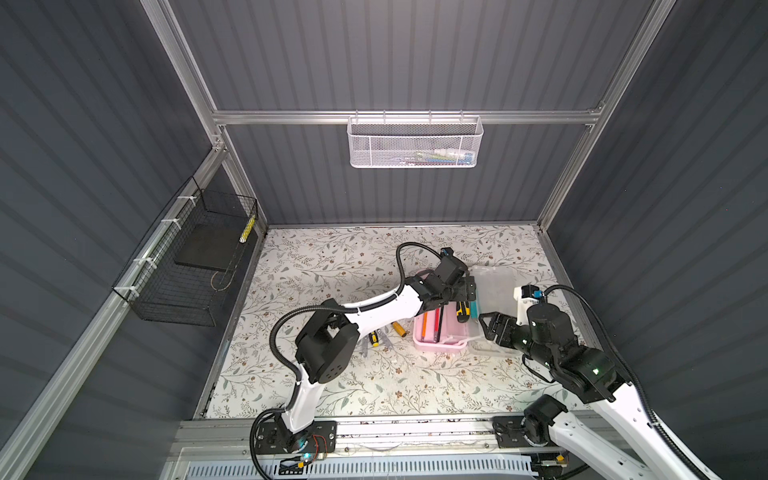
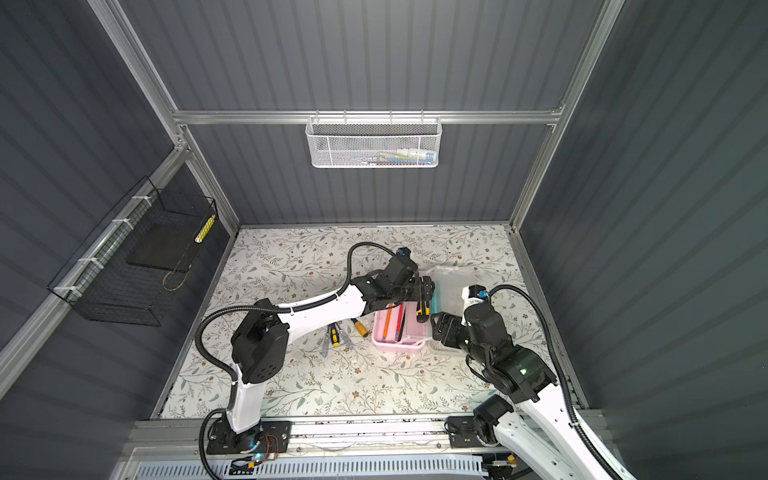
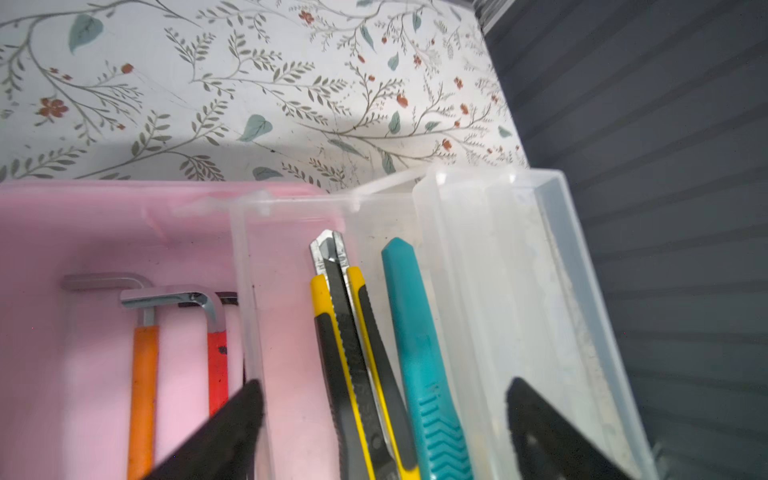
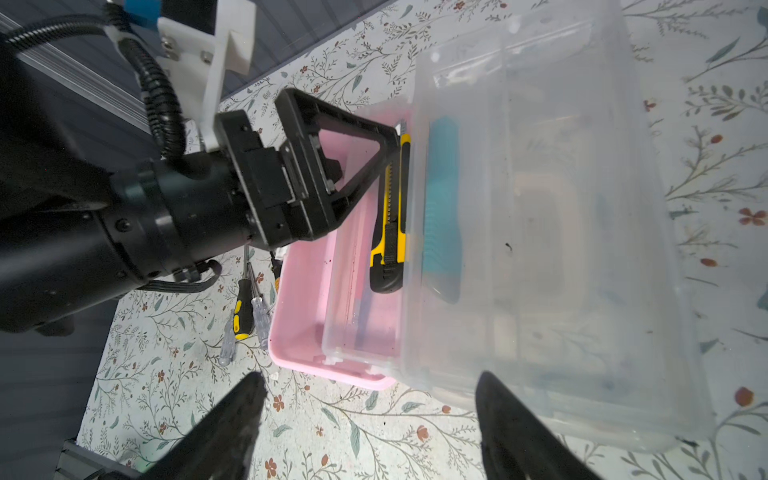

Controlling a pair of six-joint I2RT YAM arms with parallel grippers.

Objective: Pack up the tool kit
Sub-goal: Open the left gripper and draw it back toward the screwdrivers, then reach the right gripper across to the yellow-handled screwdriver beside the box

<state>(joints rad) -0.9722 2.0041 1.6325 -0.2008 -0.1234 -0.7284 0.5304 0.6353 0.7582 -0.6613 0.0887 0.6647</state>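
Pink plastic case [image 1: 451,330], right of centre in both top views, seems light, stiff, slick; grasp its open lid [image 4: 540,208] by the rim. Left gripper [image 3: 384,386] spread above knives [image 3: 353,332]; right gripper [image 4: 370,378] spread, empty.

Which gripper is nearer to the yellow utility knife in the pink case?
Left. The left gripper hangs directly above the yellow utility knife, open fingers either side of it. The right gripper is open by the clear lid, beside the pink case, apart from the knife.
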